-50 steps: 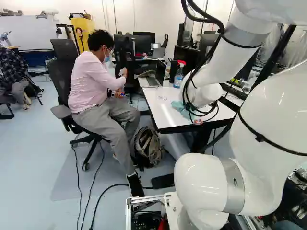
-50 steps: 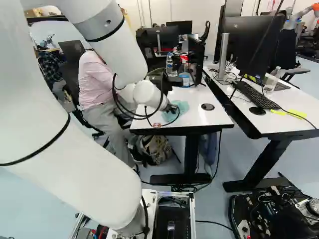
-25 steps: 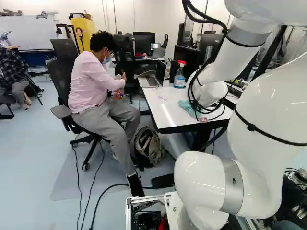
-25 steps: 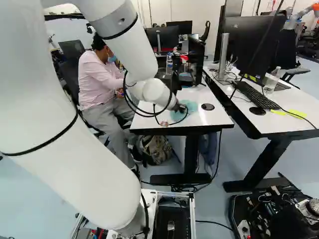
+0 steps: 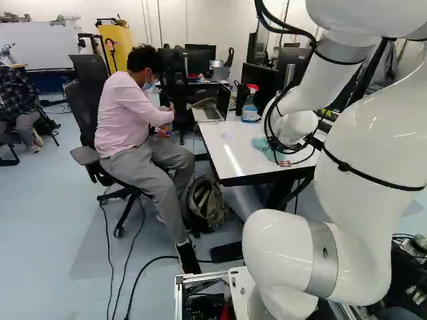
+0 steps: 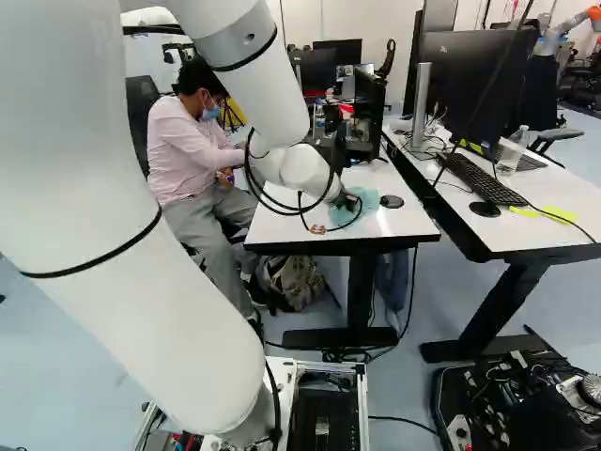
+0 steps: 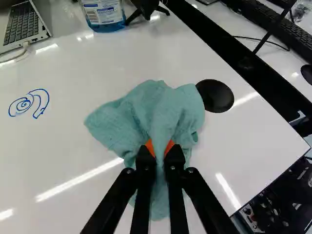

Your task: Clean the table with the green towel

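Wrist view shows the green towel point(image 7: 158, 105) bunched on the white worktop point(image 7: 73, 136), right by the round black cap point(image 7: 215, 96), with the fingers point(image 7: 146, 160) clamped on its middle. Pressed too lightly, it would probably skim over the blue scribble point(image 7: 23, 105) on its left; dragged hard, it could slip free and leave bare tips scraping. Reaching far, the arm might topple the spray bottle point(image 7: 105, 14), which holds blue liquid. Below, the backpack's point(image 5: 207, 203) contents are hidden.
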Robot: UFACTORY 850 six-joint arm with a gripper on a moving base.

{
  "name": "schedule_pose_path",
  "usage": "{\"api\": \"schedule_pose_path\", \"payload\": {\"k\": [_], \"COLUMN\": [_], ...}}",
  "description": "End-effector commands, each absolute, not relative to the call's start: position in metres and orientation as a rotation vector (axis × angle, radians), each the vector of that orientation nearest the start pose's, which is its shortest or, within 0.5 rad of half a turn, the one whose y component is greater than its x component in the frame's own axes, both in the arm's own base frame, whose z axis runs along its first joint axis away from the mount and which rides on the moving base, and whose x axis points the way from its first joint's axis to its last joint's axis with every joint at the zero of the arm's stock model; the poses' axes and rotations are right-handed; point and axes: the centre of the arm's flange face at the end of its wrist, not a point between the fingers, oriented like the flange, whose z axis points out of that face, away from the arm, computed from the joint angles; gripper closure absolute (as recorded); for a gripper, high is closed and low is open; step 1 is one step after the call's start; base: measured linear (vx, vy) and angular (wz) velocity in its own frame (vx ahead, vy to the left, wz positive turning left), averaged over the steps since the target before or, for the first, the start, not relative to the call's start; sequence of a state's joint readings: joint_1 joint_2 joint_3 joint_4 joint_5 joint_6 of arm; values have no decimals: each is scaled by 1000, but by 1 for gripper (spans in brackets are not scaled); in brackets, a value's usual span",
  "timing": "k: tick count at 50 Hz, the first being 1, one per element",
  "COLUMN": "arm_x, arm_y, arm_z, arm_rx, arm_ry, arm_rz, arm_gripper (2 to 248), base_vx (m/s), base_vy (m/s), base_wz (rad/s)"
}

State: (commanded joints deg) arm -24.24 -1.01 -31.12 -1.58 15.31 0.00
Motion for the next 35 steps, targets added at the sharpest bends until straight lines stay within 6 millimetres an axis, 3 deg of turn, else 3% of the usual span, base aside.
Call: {"api": "schedule_pose_path", "payload": {"k": [35], "arm_x": [379], "arm_y": [-162], "arm_z": [425], "arm_rx": [-3035], "arm_ry": [577], "arm_rz": [-1131], "arm_gripper": [213], "base_vx": [0], "base_vy": [0], "base_wz": [0]}}
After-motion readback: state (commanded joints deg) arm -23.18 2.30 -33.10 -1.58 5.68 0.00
